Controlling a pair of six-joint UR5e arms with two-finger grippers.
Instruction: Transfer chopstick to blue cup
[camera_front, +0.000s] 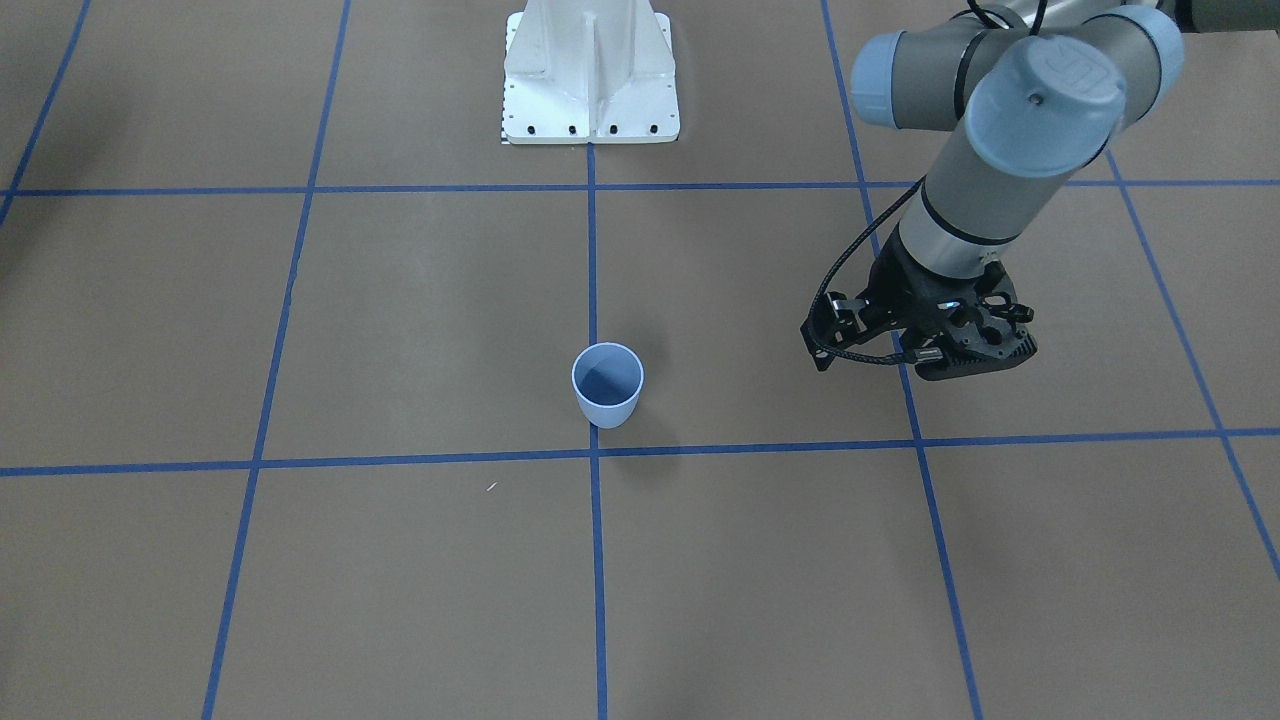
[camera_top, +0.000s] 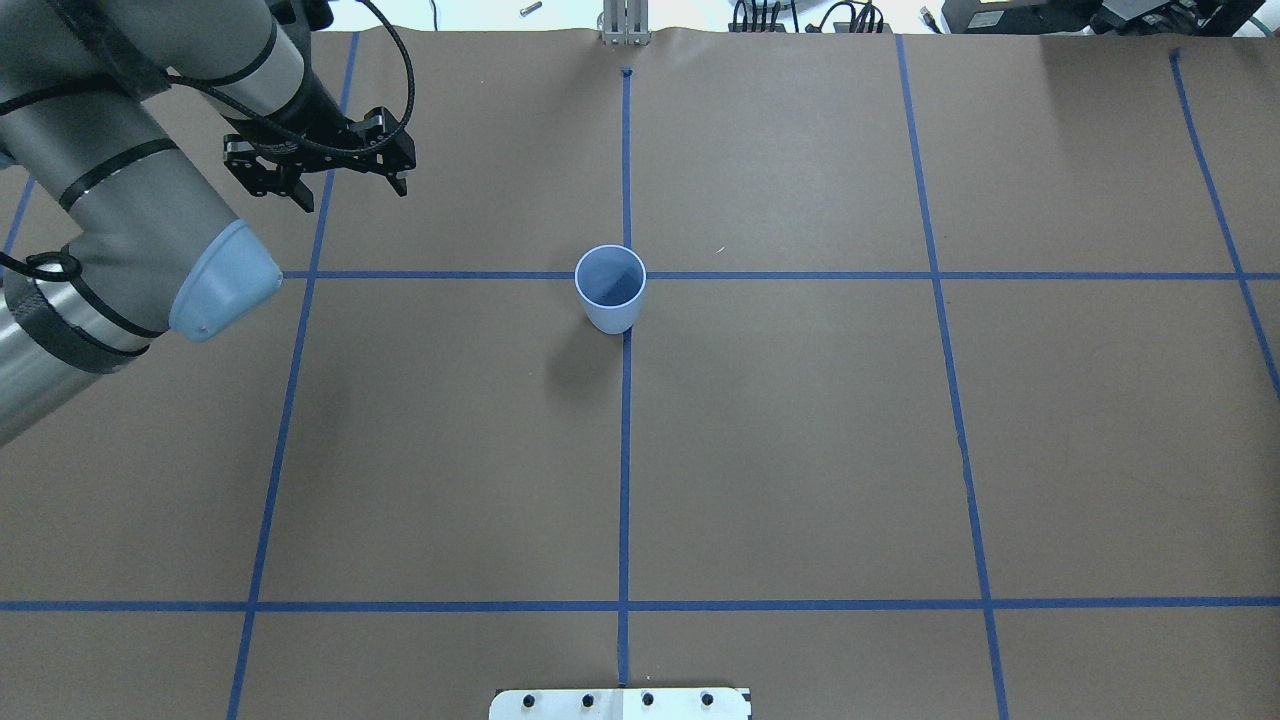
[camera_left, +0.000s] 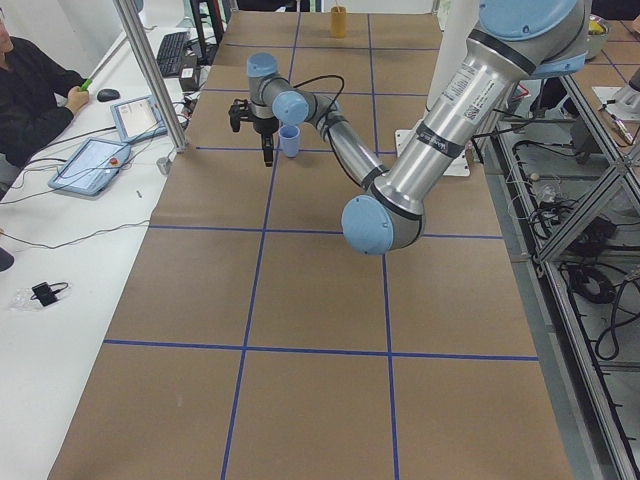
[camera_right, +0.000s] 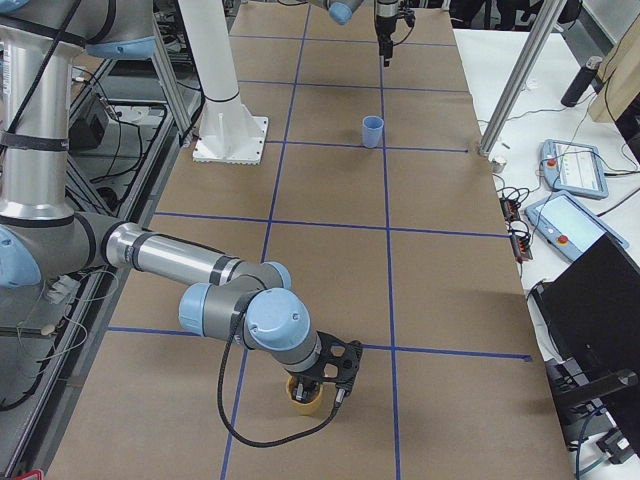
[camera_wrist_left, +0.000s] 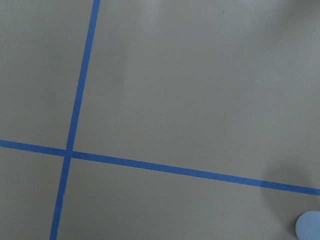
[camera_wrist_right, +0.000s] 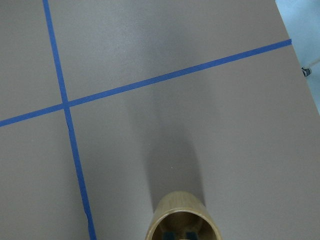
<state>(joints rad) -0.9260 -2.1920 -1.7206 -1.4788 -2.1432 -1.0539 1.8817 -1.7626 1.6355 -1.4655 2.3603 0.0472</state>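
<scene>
Table (camera_top: 800, 450): blue cup (camera_top: 610, 288) mid-grid, well apart from wide L claw (camera_top: 350, 190); R claw (camera_right: 322, 388) can't tell.

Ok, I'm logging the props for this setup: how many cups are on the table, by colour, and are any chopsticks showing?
Blue cup: 1
Tan cup: 1
Chopsticks in plain view: 0
Total: 2

Brown table (camera_top: 800, 450) crossed by blue tape lines (camera_top: 624, 500); blue cup (camera_top: 610, 288) stands on one, white fleck (camera_top: 719, 249) near the cup
</scene>
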